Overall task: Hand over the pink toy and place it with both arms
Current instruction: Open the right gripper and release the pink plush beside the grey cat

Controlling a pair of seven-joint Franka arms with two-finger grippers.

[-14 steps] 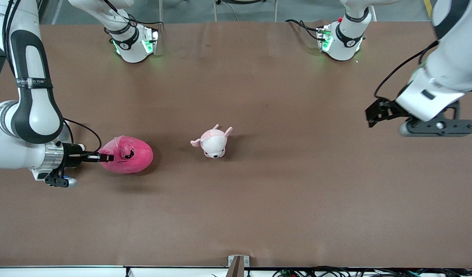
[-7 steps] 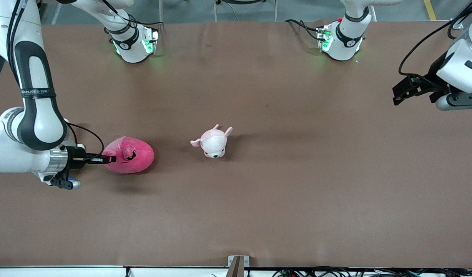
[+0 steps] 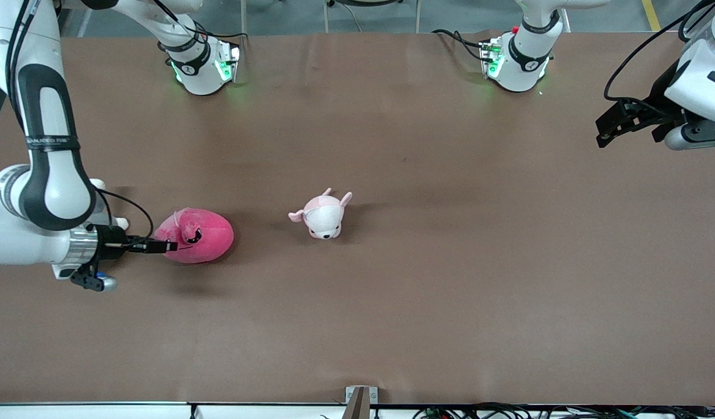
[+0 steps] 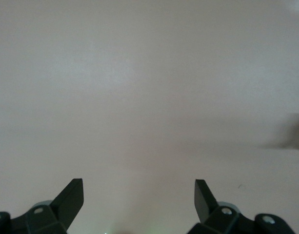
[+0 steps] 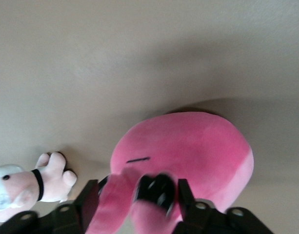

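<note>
The hot-pink toy point(image 3: 201, 235) lies on the brown table toward the right arm's end. My right gripper point(image 3: 170, 246) is low at the toy's end, with its fingers opening around the plush by the dark eye. In the right wrist view the pink toy point(image 5: 188, 151) fills the middle and its ear and eye sit between the fingers of the right gripper point(image 5: 135, 195). My left gripper point(image 3: 600, 135) is open and empty, up over the left arm's end of the table. The left wrist view shows the left gripper point(image 4: 139, 187) over bare table.
A small pale pink-and-white plush animal point(image 3: 322, 216) lies near the table's middle, beside the pink toy toward the left arm's end; it also shows in the right wrist view point(image 5: 22, 185). The brown table point(image 3: 392, 302) spreads wide around both. The two arm bases stand along the top edge.
The left arm has pulled up and back toward its end of the table. The right gripper has shifted slightly on the pink toy, and the toy's face has turned a little.
</note>
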